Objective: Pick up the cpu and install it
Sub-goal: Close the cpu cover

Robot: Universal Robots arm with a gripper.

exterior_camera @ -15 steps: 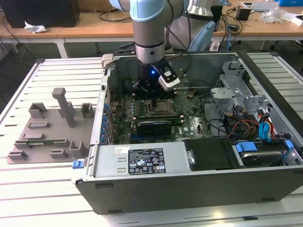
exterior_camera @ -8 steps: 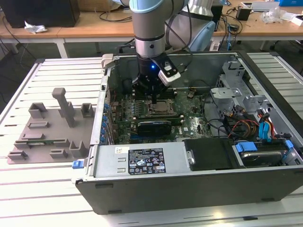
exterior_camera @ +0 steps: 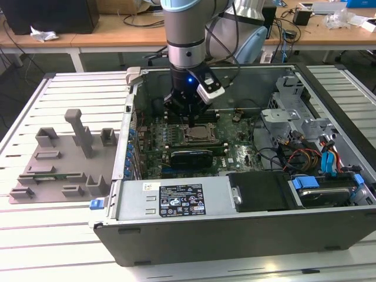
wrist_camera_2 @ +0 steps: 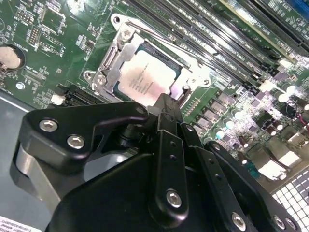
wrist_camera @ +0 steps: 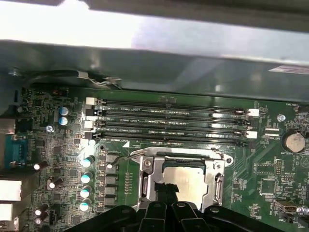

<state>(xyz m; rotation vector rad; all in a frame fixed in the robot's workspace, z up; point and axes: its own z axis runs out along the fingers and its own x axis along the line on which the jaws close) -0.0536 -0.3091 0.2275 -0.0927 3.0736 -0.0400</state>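
Gripper (exterior_camera: 191, 119) low inside the open computer case (exterior_camera: 235, 238), hanging right over the socket on the green motherboard (exterior_camera: 238, 148). CPU (exterior_camera: 198, 133) lies flat in the socket, silver top up, with the metal socket frame (wrist_camera_2: 107, 70) around it. In both wrist views the gripper's black tip (wrist_camera_2: 166, 102) (wrist_camera: 166, 193) sits at the near edge of the cpu (wrist_camera_2: 145, 77) (wrist_camera: 188, 178); can't tell if it touches, but the tool is closed. Memory slots (wrist_camera: 174, 123) run just beside the socket. Grey moulded tray (exterior_camera: 53, 176) sits on the slatted table (exterior_camera: 59, 241) at the exterior view's left, right next to the case.
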